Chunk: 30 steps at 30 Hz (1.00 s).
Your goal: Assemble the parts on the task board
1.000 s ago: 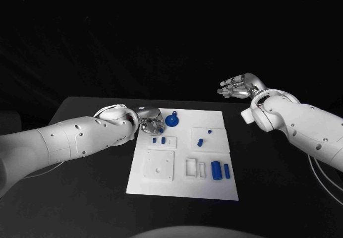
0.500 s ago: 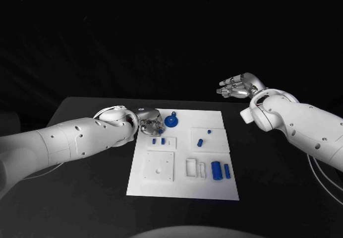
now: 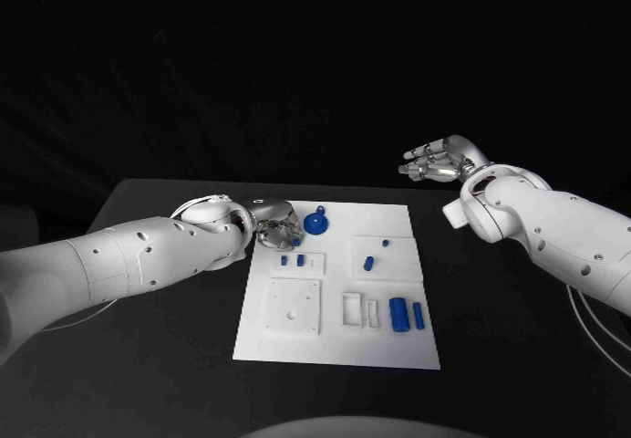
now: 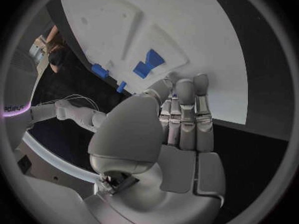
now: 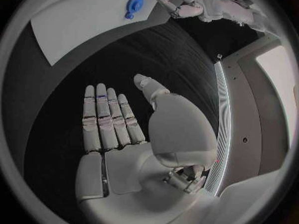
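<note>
The white task board lies mid-table. A round blue part with a small handle sits near its far edge. Two small blue pegs stand in a raised block, and two more small blue parts lie to their right. Two blue cylinders lie near the board's right edge. My left hand hovers at the board's far left corner, beside the round part, with its fingers curled and holding nothing. The pegs lie just on the near side of those fingers. My right hand is raised past the table's far right, flat and empty.
A square white plate and a small white frame sit on the board's near half. Black table surrounds the board on all sides. In the right wrist view the board and round blue part lie far from the palm.
My left hand has shifted slightly at the board's far left corner. The right hand and the parts have not moved.
</note>
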Available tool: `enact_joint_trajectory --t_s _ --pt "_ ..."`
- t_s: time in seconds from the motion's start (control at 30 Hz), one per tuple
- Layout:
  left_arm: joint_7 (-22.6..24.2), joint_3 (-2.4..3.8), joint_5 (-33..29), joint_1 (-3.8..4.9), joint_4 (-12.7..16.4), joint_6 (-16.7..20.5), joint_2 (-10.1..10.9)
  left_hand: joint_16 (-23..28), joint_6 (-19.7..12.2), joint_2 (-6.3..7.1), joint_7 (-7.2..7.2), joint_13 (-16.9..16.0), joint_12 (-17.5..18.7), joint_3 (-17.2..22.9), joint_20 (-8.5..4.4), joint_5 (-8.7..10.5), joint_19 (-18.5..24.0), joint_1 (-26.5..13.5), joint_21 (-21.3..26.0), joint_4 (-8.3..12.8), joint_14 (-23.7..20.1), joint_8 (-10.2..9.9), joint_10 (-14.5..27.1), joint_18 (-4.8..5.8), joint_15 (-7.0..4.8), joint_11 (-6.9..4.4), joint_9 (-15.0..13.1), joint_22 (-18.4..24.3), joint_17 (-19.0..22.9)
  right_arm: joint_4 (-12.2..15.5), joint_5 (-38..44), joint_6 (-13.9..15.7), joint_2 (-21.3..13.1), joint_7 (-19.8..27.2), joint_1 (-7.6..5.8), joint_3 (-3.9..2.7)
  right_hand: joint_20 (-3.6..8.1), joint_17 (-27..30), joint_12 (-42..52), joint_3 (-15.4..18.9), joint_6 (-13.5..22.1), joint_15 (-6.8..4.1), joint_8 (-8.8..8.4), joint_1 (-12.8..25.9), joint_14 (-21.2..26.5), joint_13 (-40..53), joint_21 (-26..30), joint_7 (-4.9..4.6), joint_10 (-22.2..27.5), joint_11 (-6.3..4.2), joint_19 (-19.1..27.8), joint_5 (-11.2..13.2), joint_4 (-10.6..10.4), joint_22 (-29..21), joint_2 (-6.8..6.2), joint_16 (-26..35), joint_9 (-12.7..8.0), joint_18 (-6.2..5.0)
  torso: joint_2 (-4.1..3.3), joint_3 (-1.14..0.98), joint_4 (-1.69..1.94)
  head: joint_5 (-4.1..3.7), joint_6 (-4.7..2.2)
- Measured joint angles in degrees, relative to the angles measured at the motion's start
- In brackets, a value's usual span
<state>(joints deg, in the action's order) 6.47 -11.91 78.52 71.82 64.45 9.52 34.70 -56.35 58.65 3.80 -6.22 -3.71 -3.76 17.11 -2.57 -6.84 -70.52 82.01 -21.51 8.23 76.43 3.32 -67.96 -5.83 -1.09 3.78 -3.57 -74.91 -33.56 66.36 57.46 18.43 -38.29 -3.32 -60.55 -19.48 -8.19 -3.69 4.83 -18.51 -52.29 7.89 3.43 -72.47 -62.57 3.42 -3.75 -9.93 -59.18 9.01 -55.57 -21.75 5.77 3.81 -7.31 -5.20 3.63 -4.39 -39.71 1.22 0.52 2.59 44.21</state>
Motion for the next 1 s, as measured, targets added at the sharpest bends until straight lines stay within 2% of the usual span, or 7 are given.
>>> enact_joint_trajectory --t_s 0.17,0.3,0.47,0.57,0.7,0.83,1.0 --pt "0.0 0.08 -0.4 0.06 -0.8 0.9 0.2 0.0 -9.1 1.89 0.37 0.5 0.5 -2.1 1.6 0.21 -0.3 0.7 0.7 -0.2 -0.8 0.0 9.5 -1.75 1.41 3.06 0.2 0.0 0.3 0.0 0.0 -2.4 -0.3 0.2 0.0 0.0 0.53 0.0 0.0 -0.4 -3.0 -0.25 0.0 -0.1 -0.3 0.0 0.0 0.25 -0.2 -0.23 -0.6 0.0 1.3 0.0 0.1 0.0 0.0 0.0 0.0 0.0 -0.02 -0.01 -0.14" --pt "-0.1 0.06 -0.7 -0.01 -1.5 1.8 0.3 0.0 -16.3 2.74 1.36 0.4 0.4 -5.0 2.21 0.21 -0.6 2.7 2.2 -1.5 -0.8 0.0 13.6 -2.21 1.64 3.89 0.5 0.0 0.7 0.3 0.0 -4.9 -0.9 1.0 0.1 0.02 1.42 -0.1 -0.6 -1.6 -4.5 -1.57 0.0 -1.1 -4.2 0.0 -1.1 0.63 -0.5 -0.46 -4.1 -0.4 2.6 0.1 1.07 -1.1 0.0 -0.9 0.0 0.01 -0.02 -0.09 -0.25" --pt "-0.3 0.24 -1.5 -0.17 -2.7 2.9 0.7 0.0 -22.3 5.2 1.87 0.4 0.0 -5.4 2.77 0.24 -1.2 5.5 5.3 -6.0 -1.0 -0.4 17.6 -2.2 2.05 4.48 0.7 0.8 1.1 1.7 0.9 -8.5 -2.0 2.4 0.67 0.12 5.07 -1.8 -0.5 -2.2 -7.9 -5.71 0.51 -1.4 -15.5 0.0 -6.1 1.51 -5.7 -2.74 -14.5 -0.4 3.6 1.9 1.93 -5.0 0.2 -3.12 0.0 0.0 -0.05 -0.24 -0.5" --pt "-0.4 0.83 -2.4 -0.25 -3.3 3.6 1.0 0.0 -20.1 4.5 0.81 0.4 -0.6 -5.3 2.67 -0.23 -1.7 6.6 6.0 -6.6 -1.0 -0.4 16.4 -2.21 2.05 4.34 0.7 0.7 1.2 3.1 3.3 -10.1 -2.8 2.6 0.9 0.62 7.57 -3.2 -1.2 -2.1 -9.3 -7.45 0.53 -1.0 -20.4 -0.1 -8.9 2.28 -9.3 -3.94 -18.9 0.5 4.2 3.0 2.28 -6.4 0.2 -3.09 0.02 -0.01 -0.06 -0.51 -0.76" --pt "-0.1 2.4 -5.7 -0.25 -3.8 5.1 1.7 0.9 -3.8 1.26 -1.98 0.3 -4.5 -2.0 1.8 -1.53 -1.6 6.0 5.7 -5.7 -1.0 2.2 3.2 -2.16 0.74 1.48 -0.2 0.0 1.8 5.1 7.9 -11.7 -3.9 2.3 1.1 1.82 9.32 -5.1 -1.3 -2.1 -10.0 -8.2 0.33 -0.6 -21.4 -0.1 -10.5 2.56 -10.1 -4.51 -21.0 1.5 5.1 3.8 2.27 -6.5 0.1 -2.63 0.04 -0.02 -0.06 -1.14 -1.2" --pt "0.9 3.68 -12.2 0.23 -3.5 7.2 2.6 6.1 -1.1 0.99 -1.85 0.3 -1.8 1.1 0.2 -1.53 0.1 3.0 5.7 -3.5 -0.7 0.6 -1.9 -1.21 -0.16 0.17 -0.1 0.0 4.1 6.7 12.9 -13.0 -5.0 1.7 1.39 3.21 10.03 -8.2 -1.3 -1.1 -11.1 -8.41 0.33 -0.3 -21.6 -0.1 -12.0 2.99 -10.7 -4.71 -21.7 2.0 6.0 4.7 2.04 -7.0 0.1 -2.51 0.05 -0.02 -0.06 -1.79 -1.49" --pt "2.5 4.71 -21.7 1.55 -1.8 8.9 4.3 19.0 -0.9 1.03 -2.06 0.3 -0.1 2.0 1.3 -0.41 6.7 1.0 11.5 -2.6 -6.9 0.6 -1.7 -0.3 0.98 1.37 -0.1 2.0 9.7 8.5 18.6 -13.6 -5.9 0.6 2.11 4.7 10.75 -12.2 -1.3 -0.4 -11.2 -9.23 0.33 -0.1 -21.4 -0.1 -14.3 2.98 -10.7 -4.72 -23.4 2.5 7.1 6.3 2.26 -11.3 0.1 -2.21 0.07 -0.02 -0.09 -2.26 -1.75"
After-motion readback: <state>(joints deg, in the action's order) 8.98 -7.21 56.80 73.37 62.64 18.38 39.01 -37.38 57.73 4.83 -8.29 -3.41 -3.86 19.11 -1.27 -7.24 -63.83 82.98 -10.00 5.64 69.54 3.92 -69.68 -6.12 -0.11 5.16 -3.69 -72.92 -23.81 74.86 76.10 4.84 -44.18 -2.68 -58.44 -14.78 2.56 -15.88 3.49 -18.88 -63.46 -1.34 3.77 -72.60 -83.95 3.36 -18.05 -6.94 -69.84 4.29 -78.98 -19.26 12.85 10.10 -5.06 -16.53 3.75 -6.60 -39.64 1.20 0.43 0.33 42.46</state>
